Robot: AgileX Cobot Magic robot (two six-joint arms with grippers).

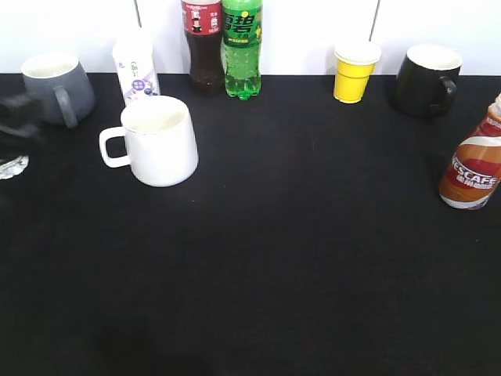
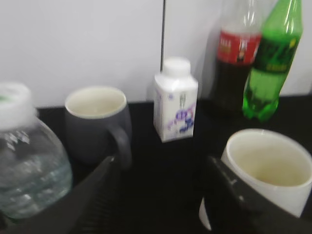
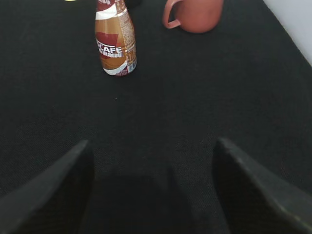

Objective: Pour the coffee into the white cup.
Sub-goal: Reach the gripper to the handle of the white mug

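Glossy white ceramic, the white cup [image 1: 159, 141] tapers upward on matte black cloth [image 1: 297, 235] at rear left, while the curvy shrink-wrapped coffee [image 1: 473, 164] stands upright far right. Left gripper [image 2: 161, 195] stands partly open and right gripper [image 3: 151, 190] gapes wide, both holding nothing.

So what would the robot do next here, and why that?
Probably the left gripper should move toward the white cup to grasp it. Its jaws stand partly open and empty, and the cup, which looks empty, stands upright ahead of it, untouched, far across the table from the coffee bottle.
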